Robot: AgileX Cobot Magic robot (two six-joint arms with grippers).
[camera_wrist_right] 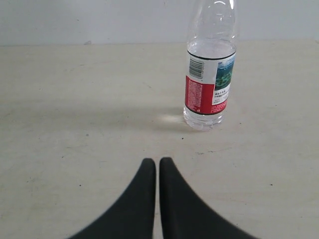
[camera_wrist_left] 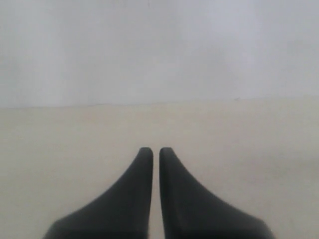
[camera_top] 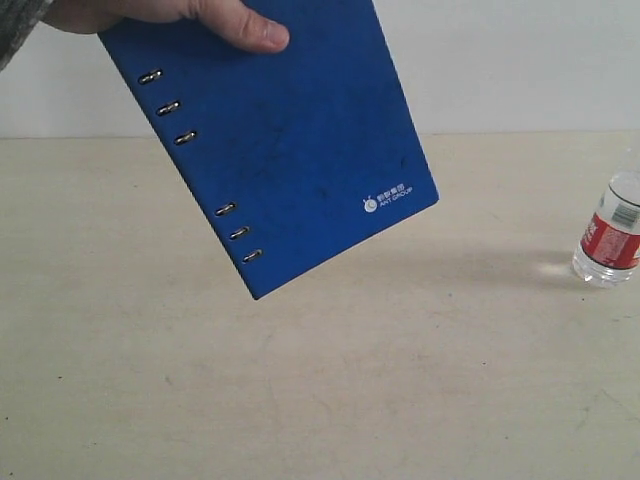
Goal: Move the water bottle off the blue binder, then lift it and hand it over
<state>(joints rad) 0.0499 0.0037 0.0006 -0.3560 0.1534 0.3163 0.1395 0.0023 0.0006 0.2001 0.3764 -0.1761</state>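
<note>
- blue binder [camera_top: 290,140]: held up in the air, clear of the tabletop [camera_top: 320,400], tilted, with one corner pointing down. It fills the upper left and middle of the exterior view.
- person's hand [camera_top: 170,12]: grips the binder's top edge at the top of the exterior view, thumb pressed on the cover. A bit of grey sleeve [camera_top: 15,30] shows at the frame corner.
- ring slots [camera_top: 168,107]: six metal ones along the binder's left edge, in two groups of three.
- white logo [camera_top: 388,197]: small, near the binder's right corner.
- water bottle [camera_top: 610,235]: stands upright on the tabletop at the far right edge of the exterior view, well apart from the binder and not touching it. Its top is cut off by the frame in both views that show it.
- bottle body is clear plastic with clear liquid up to about the top of the label [camera_wrist_right: 204,92]. The label is red and white and has a barcode [camera_wrist_right: 197,68].
- a soft shadow [camera_top: 480,265] lies on the tabletop between binder and bottle.
- left gripper [camera_wrist_left: 156,152]: closed, tips nearly touching, nothing between them. Only bare tabletop and pale wall [camera_wrist_left: 159,50] lie ahead of it.
- right gripper [camera_wrist_right: 157,163]: closed and empty. The bottle stands ahead of it and slightly off to one side, apart from the tips.
- neither gripper shows in the exterior view.
</note>
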